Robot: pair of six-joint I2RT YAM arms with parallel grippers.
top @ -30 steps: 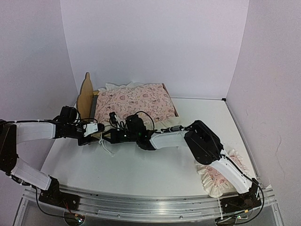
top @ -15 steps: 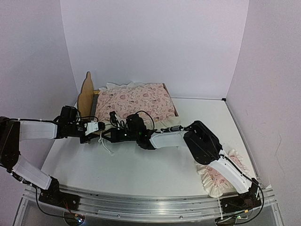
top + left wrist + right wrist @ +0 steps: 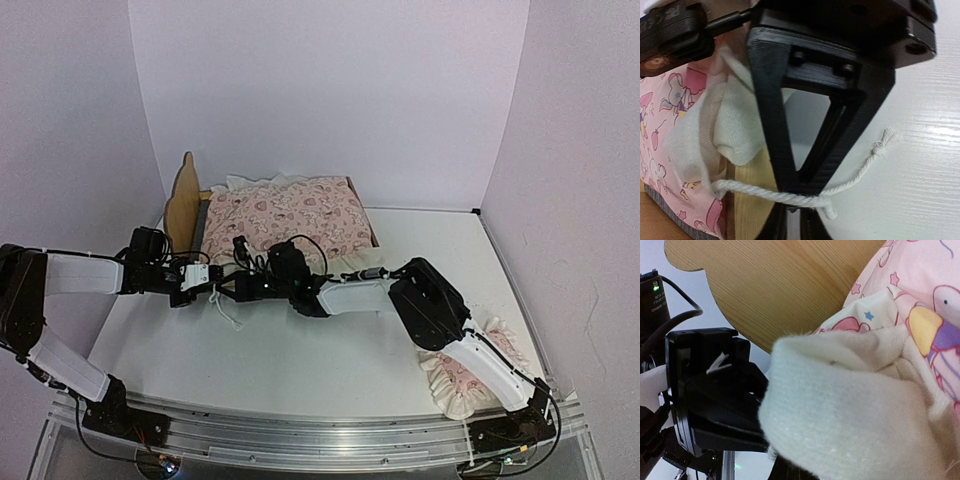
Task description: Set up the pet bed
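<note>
left gripper has crept toward the right gripper at the near corner of the pet bed, which sits just behind them with the pink cushion in it, and its jaws have drawn nearly together at the white cord, though i cannot tell if the cord is pinched. the right gripper is fully closed, its tips in front of the cushion, in plain view on the white cord. with both tools almost touching, a pull could knock them together, let the thin cord slip, or drag cushion and light frame askew.
</note>
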